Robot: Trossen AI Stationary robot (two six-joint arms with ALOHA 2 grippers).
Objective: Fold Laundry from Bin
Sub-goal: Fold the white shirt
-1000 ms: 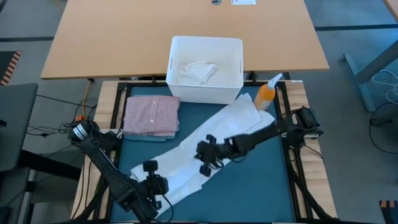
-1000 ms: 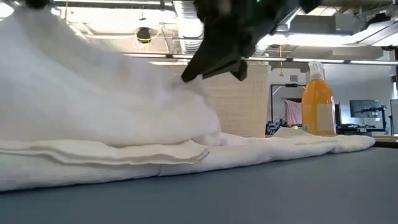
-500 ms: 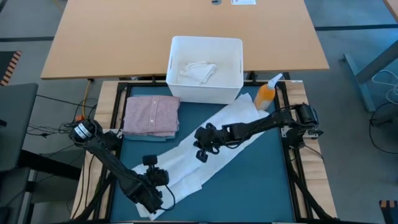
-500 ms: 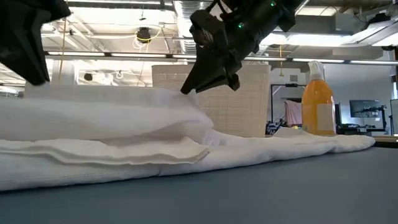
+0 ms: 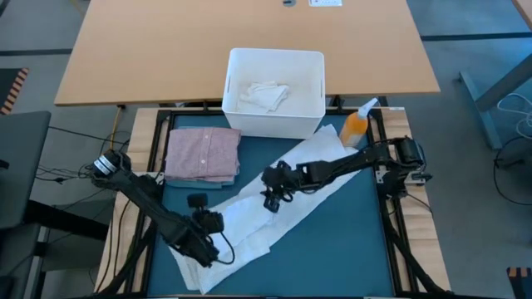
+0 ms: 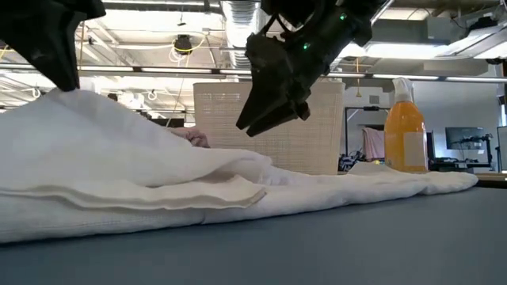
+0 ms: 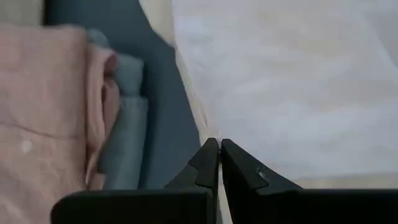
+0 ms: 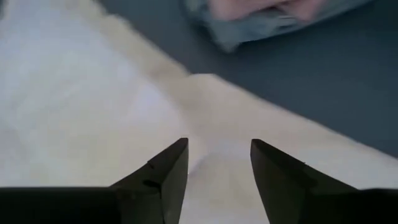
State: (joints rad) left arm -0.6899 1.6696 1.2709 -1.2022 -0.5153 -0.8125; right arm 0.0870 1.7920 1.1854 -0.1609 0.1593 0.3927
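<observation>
Near the mat's middle, I see my right gripper [image 5: 272, 198] with jaws apart above the long white cloth [image 5: 283, 195]; my left gripper [image 5: 218, 249], near the front-left corner, pinches this cloth's end.

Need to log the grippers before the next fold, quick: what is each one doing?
Left gripper: shut on the long white cloth, holding its edge up.
Right gripper: open above the cloth, holding nothing.

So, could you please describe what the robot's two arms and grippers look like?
Both arms are dark, jointed and slim, with black cables along them. The left gripper and right gripper each have two black, wedge-shaped fingers tapering to points. Small green lights glow on the right arm in the low view.
</observation>
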